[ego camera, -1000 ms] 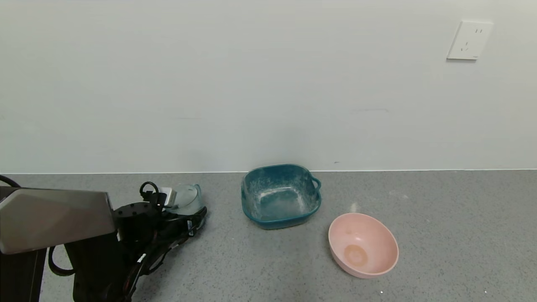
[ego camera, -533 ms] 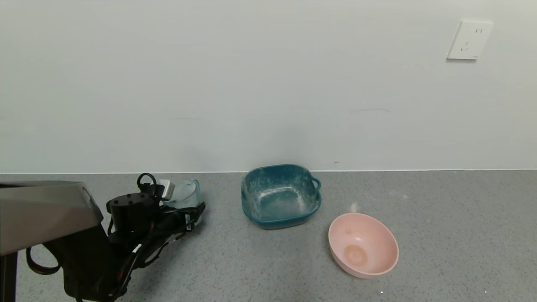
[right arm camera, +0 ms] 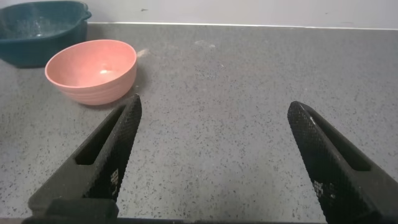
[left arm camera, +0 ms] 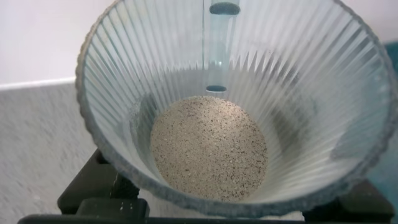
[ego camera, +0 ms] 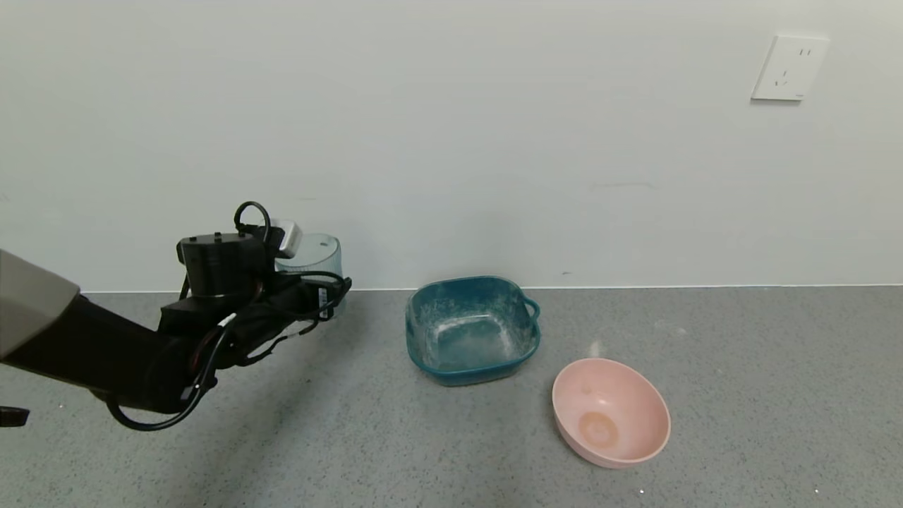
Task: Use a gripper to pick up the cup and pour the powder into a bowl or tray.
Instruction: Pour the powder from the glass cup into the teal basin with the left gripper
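Note:
My left gripper [ego camera: 321,293] is shut on the translucent ribbed cup [ego camera: 314,261] and holds it upright, well above the counter at the left, in front of the wall. The wrist view looks down into the cup [left arm camera: 311,93], where beige powder [left arm camera: 208,146] covers the bottom. The teal squarish dish [ego camera: 471,328] with whitish smears stands on the counter to the right of the cup, near the wall. My right gripper [right arm camera: 214,149] is open and empty over bare counter; it is out of the head view.
A round pink bowl [ego camera: 611,411] with an orange-tan stain sits right of and nearer than the teal dish; it also shows in the right wrist view [right arm camera: 91,70], with the dish [right arm camera: 37,31] beyond it. The wall runs along the counter's back edge.
My left gripper has lifted the cup from counter level to well above the counter, staying left of the teal dish. The bowls have not moved.

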Robot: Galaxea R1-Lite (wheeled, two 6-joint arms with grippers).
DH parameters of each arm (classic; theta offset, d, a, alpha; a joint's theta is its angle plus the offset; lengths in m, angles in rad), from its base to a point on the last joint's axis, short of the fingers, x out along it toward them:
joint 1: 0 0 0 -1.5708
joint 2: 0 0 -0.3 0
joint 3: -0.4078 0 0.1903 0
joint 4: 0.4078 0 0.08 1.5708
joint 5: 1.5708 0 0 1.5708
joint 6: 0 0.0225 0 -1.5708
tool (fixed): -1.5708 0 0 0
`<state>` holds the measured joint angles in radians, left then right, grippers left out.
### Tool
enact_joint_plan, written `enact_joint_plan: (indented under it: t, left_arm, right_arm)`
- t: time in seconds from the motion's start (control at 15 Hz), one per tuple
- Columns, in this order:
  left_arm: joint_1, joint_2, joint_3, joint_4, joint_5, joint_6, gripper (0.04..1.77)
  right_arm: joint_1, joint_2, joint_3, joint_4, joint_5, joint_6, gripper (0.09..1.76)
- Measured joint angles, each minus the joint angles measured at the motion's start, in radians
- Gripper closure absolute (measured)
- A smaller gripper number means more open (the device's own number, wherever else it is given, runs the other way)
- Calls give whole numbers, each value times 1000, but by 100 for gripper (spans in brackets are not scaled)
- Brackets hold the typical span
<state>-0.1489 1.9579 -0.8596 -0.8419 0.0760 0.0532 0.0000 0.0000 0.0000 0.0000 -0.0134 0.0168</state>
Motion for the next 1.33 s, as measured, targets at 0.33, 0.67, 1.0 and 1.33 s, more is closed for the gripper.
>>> enact_joint_plan:
  t: [0.33,0.67,1.0,1.33]
  left_arm:
    - [-94,-20,-227,214,149,126,48]
    - [-167,-12,-334,363,191,332,48]
    - [-234,30,-394,372,270,485,48]
    - [-297,81,-447,389,373,628,48]
  right_arm:
    - [0,0,0,0,0,0,14]
    - [0,0,0,0,0,0,14]
    - [0,0,0,0,0,0,14]
    - [0,0,0,0,0,0,14]
